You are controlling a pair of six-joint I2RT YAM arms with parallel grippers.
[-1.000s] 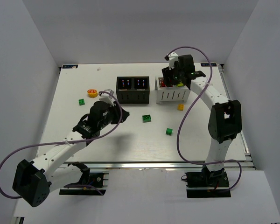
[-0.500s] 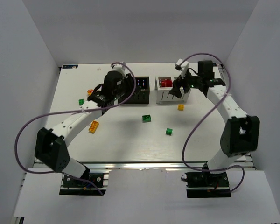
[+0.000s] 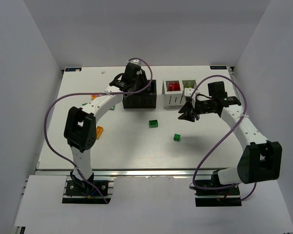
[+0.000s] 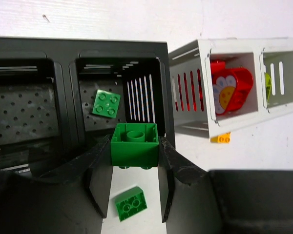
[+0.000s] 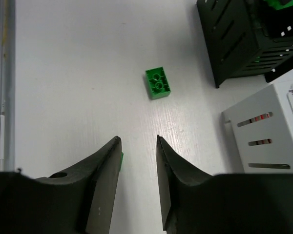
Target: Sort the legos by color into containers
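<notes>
Lying nearest to my bases, in the near-left part of the table (image 3: pixel 132 151), is an orange-yellow brick (image 3: pixel 98 131). Around the middle of the table are a small green brick (image 3: pixel 177 137) and, a little farther, a studded green brick (image 3: pixel 153 124). My right tool (image 5: pixel 137 141) hangs over bare table between them and the white container (image 3: pixel 178 101), its fingers moderately apart with nothing between them. The white container, toward the far edge, has red legos (image 4: pixel 232 90) in one compartment and a lime piece (image 4: pixel 266 83) in the other. Just beside it stands the black container (image 4: pixel 163 97). My left tool (image 4: pixel 135 144) is narrow, clamped on a green block (image 4: pixel 134 152), above the compartment next to the white container, where a flat green plate (image 4: pixel 106 104) already lies.

I judge that the step in hand is the drop of this block. In the wrist view the block seems to sit over the near wall of the compartment, not fully over the opening. So I should carry it slightly toward the far edge, hold it low and level, open the fingers only a little, and then rise straight up, so that I do not knock the wall.
</notes>
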